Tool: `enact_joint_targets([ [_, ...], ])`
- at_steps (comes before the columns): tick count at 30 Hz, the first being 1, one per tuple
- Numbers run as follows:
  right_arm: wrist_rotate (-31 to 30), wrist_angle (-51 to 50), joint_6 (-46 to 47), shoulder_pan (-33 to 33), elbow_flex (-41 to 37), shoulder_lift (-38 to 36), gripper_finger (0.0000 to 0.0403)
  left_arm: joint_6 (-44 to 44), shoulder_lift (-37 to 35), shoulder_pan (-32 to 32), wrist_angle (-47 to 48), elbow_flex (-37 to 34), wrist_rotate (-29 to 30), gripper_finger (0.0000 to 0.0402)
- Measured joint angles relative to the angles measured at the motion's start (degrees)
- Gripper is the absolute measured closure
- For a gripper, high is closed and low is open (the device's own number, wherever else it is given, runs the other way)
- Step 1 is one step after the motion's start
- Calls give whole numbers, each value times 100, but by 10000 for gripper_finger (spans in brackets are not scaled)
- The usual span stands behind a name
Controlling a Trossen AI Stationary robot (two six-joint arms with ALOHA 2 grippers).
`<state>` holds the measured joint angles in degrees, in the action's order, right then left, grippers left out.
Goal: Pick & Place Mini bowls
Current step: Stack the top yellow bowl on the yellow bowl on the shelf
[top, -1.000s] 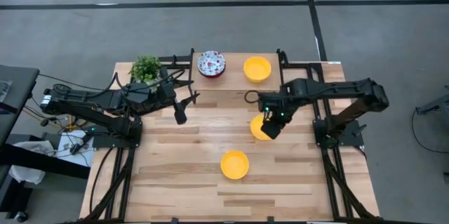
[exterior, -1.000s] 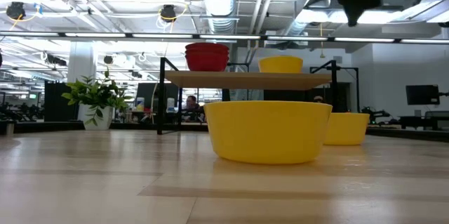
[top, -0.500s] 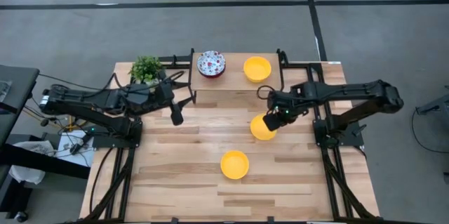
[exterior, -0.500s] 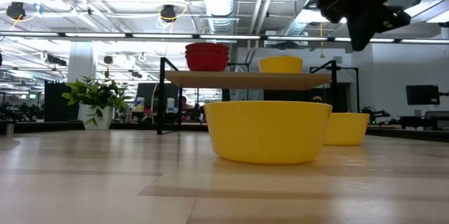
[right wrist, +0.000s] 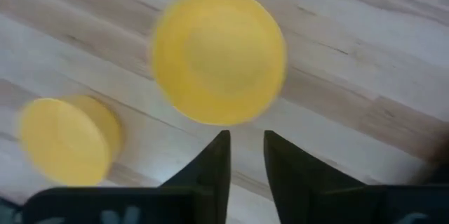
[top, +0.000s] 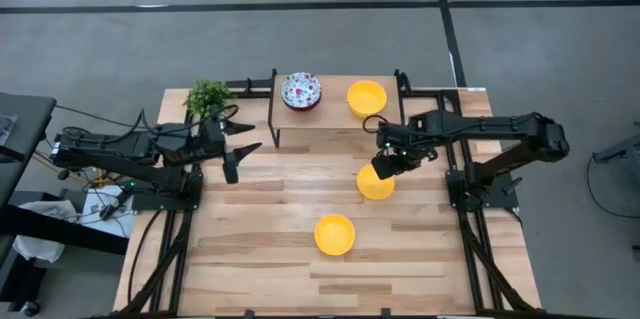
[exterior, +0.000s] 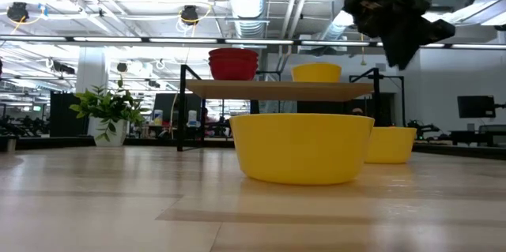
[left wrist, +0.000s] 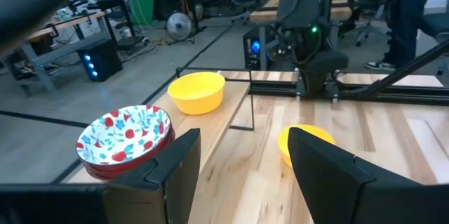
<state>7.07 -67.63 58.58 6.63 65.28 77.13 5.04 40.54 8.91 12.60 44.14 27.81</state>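
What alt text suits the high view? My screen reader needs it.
The right claw hovers over a yellow bowl mid-table, another yellow bowl nearer the front. On the rear shelf sit a floral bowl and a third yellow one; the left claw waits, open.

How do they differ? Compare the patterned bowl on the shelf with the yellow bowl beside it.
The patterned bowl is white inside with red and blue flowers; the yellow bowl is plain, glossy yellow. The patterned bowl tops a stack showing red rims below; the yellow bowl appears to sit singly. Both are small, round, upright and on the shelf.
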Motion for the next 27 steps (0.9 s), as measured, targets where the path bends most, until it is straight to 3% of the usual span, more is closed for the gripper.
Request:
enact_joint_targets([
  [8,-44,-48,581,-173,-327,107,290,1,-74,0,3,-81,-63,187],
  [17,-71,1278,1052,-26,-1244,87,289,22,-66,0,2,-81,-78,187],
  [27,43,1628,1058,254,-1811,87,290,22,-66,0,2,-81,-76,187],
])
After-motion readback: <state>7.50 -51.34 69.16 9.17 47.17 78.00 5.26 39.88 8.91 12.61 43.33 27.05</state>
